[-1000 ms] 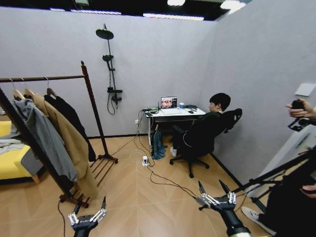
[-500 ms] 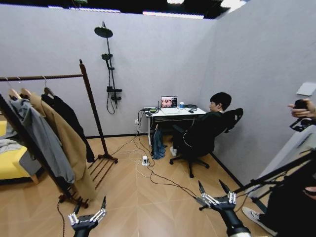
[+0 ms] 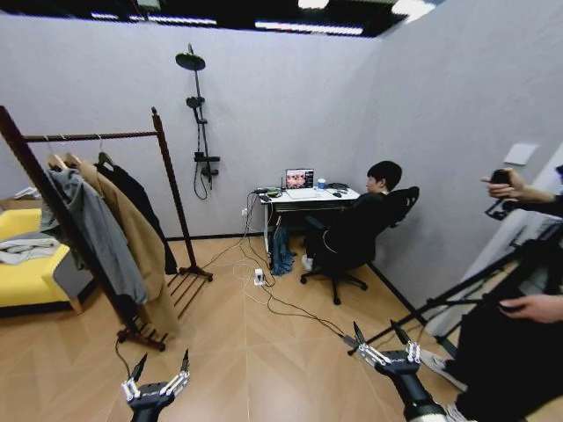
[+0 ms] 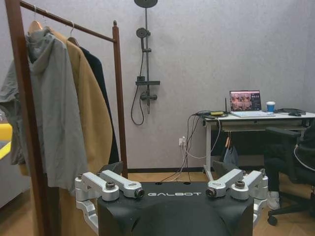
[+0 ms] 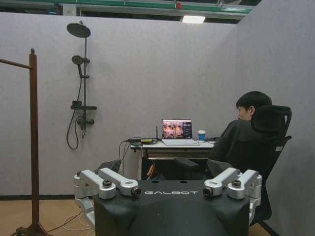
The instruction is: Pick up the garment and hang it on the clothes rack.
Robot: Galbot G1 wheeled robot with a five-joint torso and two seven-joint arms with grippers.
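The garment (image 3: 141,207), a long black coat, hangs by its hanger on the clothes rack (image 3: 171,193), farthest back along the rail. A tan coat (image 3: 132,237) and a grey garment (image 3: 97,233) hang in front of it. In the left wrist view the black garment (image 4: 101,88) shows behind the tan coat, next to the rack's far post (image 4: 119,98). That post (image 5: 33,137) also stands in the right wrist view. My left gripper (image 3: 163,359) is low in front of me, open and holding nothing. My right gripper (image 3: 375,327) is open too, likewise holding nothing, well right of the rack.
A yellow sofa (image 3: 26,277) sits behind the rack at far left. Cables (image 3: 281,312) trail over the wooden floor to a desk (image 3: 303,200) where a person sits in a chair (image 3: 352,246). A tripod (image 3: 457,294) and a standing person are at right. A shower pole (image 3: 201,114) hangs on the wall.
The whole head view has shifted, so the camera moved: the rack now sits a little further right and more of its near post shows. Both grippers hold the same pose, open.
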